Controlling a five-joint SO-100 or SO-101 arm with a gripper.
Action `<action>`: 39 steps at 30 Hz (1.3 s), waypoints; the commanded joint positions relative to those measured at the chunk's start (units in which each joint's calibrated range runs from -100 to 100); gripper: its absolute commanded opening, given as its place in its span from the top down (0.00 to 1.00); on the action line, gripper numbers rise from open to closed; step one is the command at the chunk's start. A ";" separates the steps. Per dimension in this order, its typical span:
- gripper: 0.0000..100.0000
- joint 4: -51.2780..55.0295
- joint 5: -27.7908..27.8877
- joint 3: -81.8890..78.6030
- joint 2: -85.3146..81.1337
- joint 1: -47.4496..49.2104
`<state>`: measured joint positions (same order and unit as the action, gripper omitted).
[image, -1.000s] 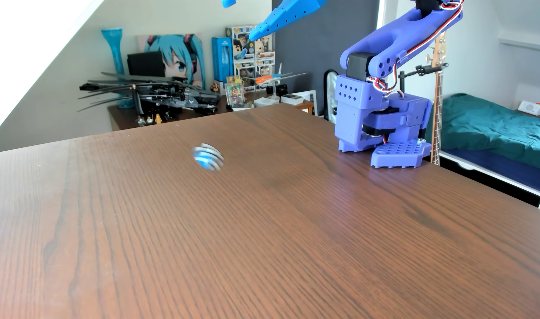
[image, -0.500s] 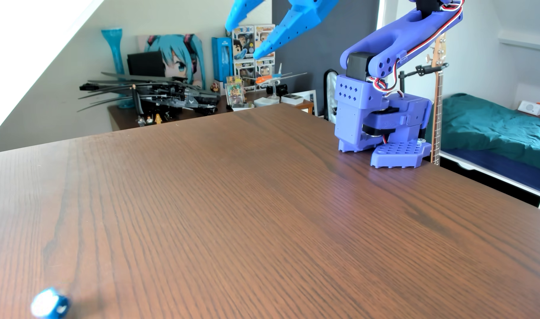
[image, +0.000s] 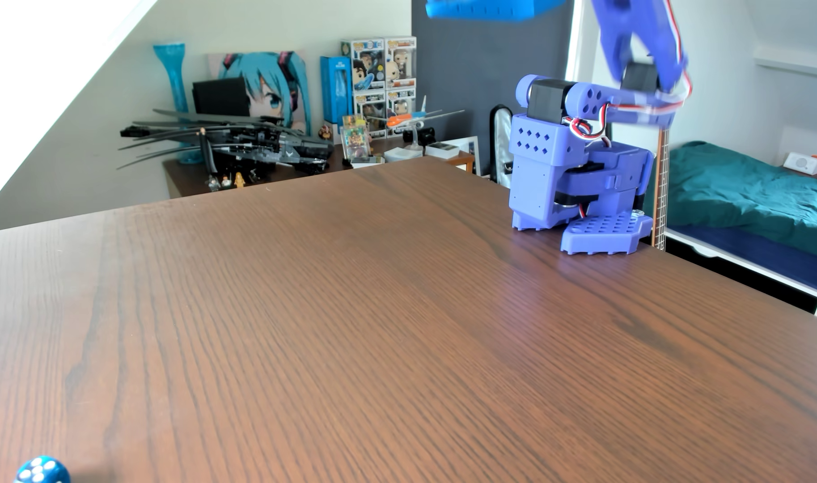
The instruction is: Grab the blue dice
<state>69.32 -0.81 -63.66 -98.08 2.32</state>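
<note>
Sitting at the very bottom left corner of the frame, the blue dice (image: 42, 470) rests on the brown wood-grain desk (image: 397, 325), partly cut off by the lower edge, its white pips facing up and toward the camera. Only a bright blue slab at the top edge, a little right of centre, can be taken for part of the hand (image: 490, 8); so little of it shows that I cannot tell whether it is released or clenched, and it is probably a piece of the fixed claw rather than the fingertips. The purple arm base (image: 578, 186) stands at the right side of the desk's far edge, with the blurred upper links rising out of the frame at upper right. What the coming move turns on is plain: the dice lies down and far to the left of that blue slab, diagonally across nearly the whole bare desk, well apart from both hand and base. As a cube it offers no long axis to line up with, so my judgement is that reach and descent matter more than wrist rotation.
</note>
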 commanded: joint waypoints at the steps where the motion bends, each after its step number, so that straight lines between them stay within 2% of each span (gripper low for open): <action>1: 0.99 -1.64 -0.35 -6.86 -1.42 -1.58; 16: 0.98 -6.17 -0.29 -23.77 -1.50 -2.81; 39: 0.98 -7.28 -0.29 -32.54 -1.50 -3.05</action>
<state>63.58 -0.92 -96.86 -98.66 -0.20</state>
